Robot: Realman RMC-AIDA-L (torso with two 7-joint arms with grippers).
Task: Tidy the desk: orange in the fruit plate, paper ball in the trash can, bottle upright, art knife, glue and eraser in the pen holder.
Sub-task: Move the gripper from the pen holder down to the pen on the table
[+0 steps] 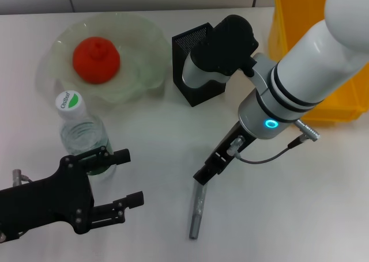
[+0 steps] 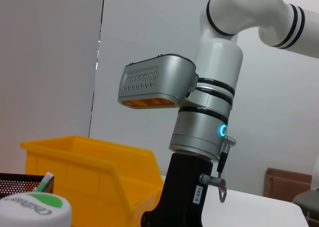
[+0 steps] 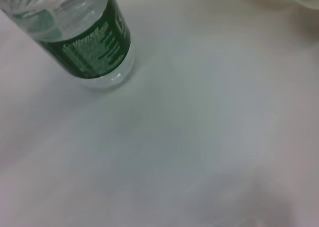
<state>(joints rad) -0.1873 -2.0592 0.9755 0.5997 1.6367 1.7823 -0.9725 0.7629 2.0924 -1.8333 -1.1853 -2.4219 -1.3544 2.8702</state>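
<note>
The orange point(image 1: 96, 59) lies in the pale green fruit plate point(image 1: 144, 37) at the back left. In front of the plate the bottle point(image 1: 81, 131) stands upright, its green label facing the right wrist view point(image 3: 92, 45). At the front left, my left gripper point(image 1: 130, 177) is open, its upper finger just beside the bottle's base. My right gripper point(image 1: 205, 173) reaches down at the centre front, its tip at the far end of the grey art knife point(image 1: 197, 211). The black mesh pen holder point(image 1: 199, 60) stands behind my right arm. Paper ball, glue and eraser are out of view.
A yellow bin point(image 1: 305, 37) sits at the back right, also seen as the yellow bin point(image 2: 89, 172) behind the bottle cap point(image 2: 32, 211). My right arm's wrist point(image 2: 204, 137) fills the middle of the left wrist view. A pale stick point(image 2: 46, 179) pokes from the pen holder point(image 2: 20, 183).
</note>
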